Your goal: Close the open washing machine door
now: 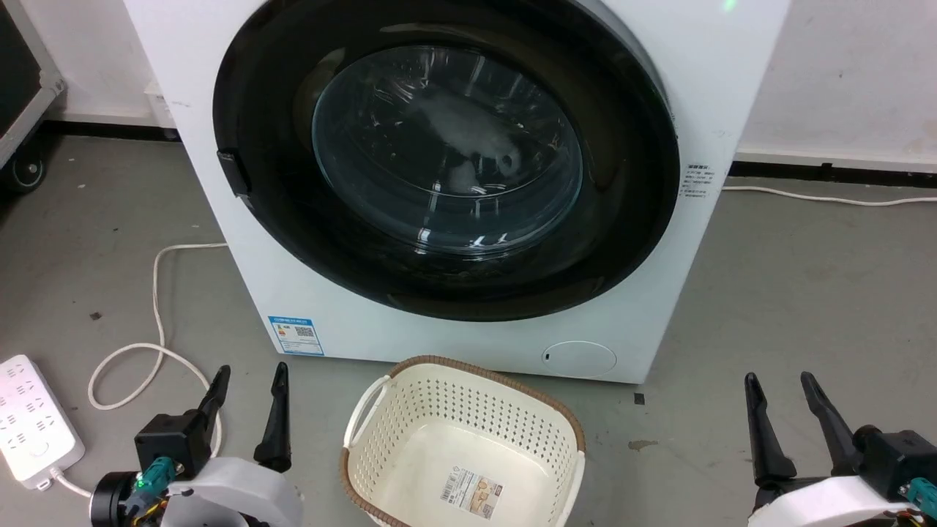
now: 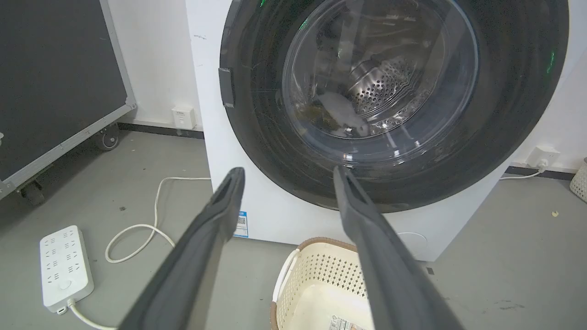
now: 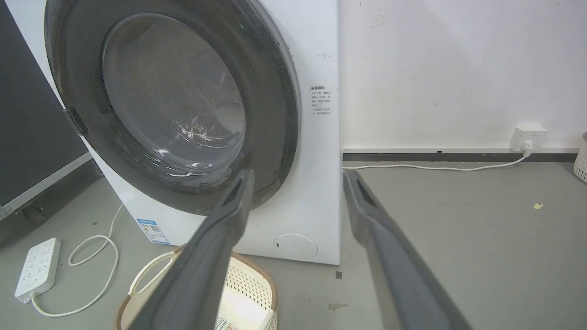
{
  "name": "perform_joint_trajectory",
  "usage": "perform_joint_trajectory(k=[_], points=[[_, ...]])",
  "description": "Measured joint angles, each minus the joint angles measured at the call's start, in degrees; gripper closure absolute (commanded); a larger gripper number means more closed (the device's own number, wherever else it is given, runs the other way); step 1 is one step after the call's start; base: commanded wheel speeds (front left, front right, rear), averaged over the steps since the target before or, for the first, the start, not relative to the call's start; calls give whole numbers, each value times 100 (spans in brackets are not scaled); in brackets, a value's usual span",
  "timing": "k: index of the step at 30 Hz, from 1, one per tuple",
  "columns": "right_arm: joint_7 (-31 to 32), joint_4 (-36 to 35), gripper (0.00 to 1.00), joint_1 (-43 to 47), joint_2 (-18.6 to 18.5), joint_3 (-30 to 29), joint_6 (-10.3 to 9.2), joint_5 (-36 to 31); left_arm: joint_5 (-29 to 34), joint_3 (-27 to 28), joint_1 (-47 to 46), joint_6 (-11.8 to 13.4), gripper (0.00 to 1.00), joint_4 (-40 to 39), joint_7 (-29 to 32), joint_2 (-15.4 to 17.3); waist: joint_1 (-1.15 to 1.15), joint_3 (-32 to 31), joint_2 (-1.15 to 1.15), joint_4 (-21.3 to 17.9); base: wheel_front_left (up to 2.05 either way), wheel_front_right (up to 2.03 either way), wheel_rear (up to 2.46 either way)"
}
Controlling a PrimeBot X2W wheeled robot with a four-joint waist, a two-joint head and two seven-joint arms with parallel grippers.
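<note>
Head view is showing the washing machine door [image 1: 629, 219] sitting shut against the washing machine [image 1: 454, 344]. Left gripper [image 1: 251, 368] and right gripper [image 1: 779, 376] are hovering near, fingers spread, gripping nothing.

The left gripper [image 1: 250, 375] rests low at the robot's left, its two dark fingers [image 1: 277, 424] parted and pointing upward from a pale forearm [image 1: 234, 490]. The right gripper [image 1: 779, 380] matches it on the right, fingers likewise spread apart.

A cream perforated basket [image 1: 468, 410] stands near, centre, on the grey floor [image 1: 768, 293]. A white power strip [image 1: 33, 417] lies at the near left. A white cord [image 1: 155, 293] loops just beside it.
</note>
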Motion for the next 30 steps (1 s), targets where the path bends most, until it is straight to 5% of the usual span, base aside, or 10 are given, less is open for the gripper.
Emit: perform_joint_trajectory(k=[9, 10, 30], points=[[-1, 1, 0, -23, 0, 22, 0, 16, 35, -55, -113, 37, 0, 3, 20, 41, 0, 21, 0, 16, 0, 0, 0], [3, 2, 100, -21, 0, 20, 0, 15, 32, -57, -115, 38, 100, 2, 20, 41, 0, 23, 0, 16, 0, 0, 0], [92, -12, 100, -21, 0, 63, 0, -46, 294, 101, -104, -63, 100, -56, 115, -137, 0, 35, 0, 70, 0, 0, 0]])
